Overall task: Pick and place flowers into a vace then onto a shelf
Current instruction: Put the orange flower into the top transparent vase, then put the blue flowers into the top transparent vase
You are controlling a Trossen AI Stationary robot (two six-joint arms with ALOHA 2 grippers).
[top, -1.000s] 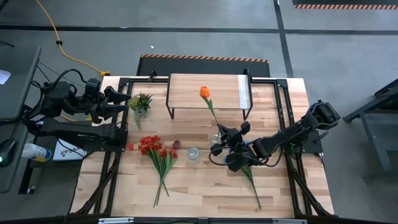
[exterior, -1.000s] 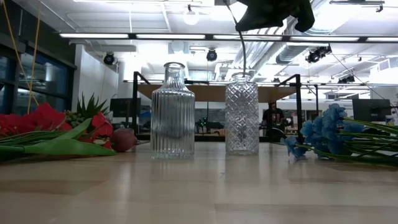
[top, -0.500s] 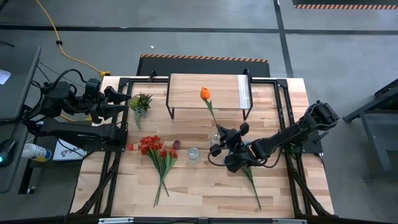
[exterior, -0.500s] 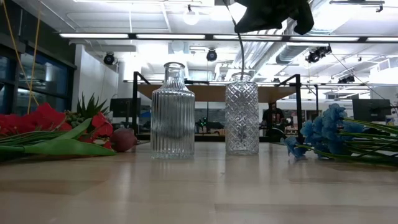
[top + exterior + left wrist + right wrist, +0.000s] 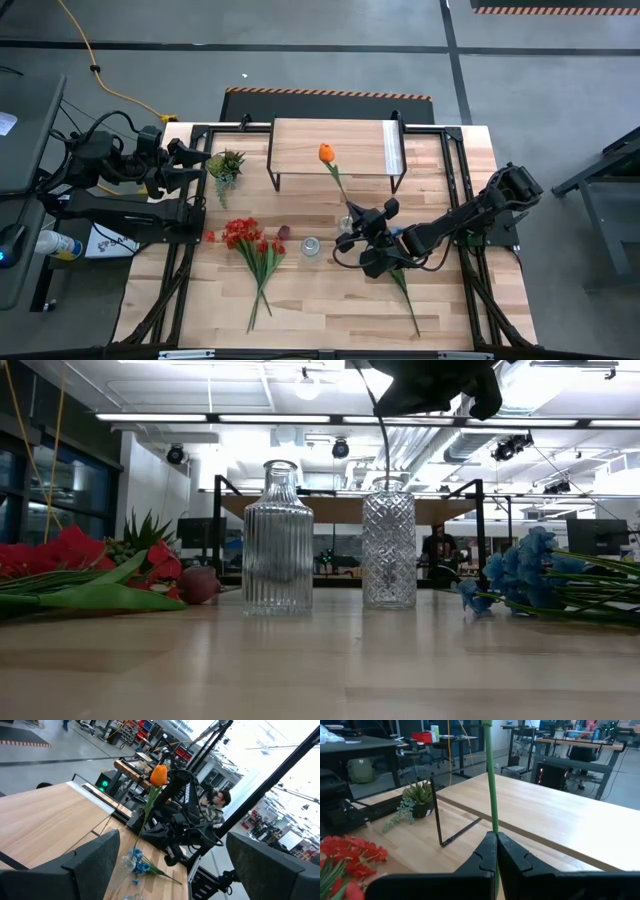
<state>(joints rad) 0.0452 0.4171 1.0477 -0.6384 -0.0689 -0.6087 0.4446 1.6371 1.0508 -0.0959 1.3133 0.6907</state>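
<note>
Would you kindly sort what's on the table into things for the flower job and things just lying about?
Job: orange tulip, held by right gripper; red bunch; blue bunch; maroon tulip; two vases; shelf.
Lying about: leafy tuft.

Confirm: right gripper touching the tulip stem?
Touching. The right wrist view shows the right gripper with its fingers shut on the tulip stem, no gap either side. The high view agrees.
</note>
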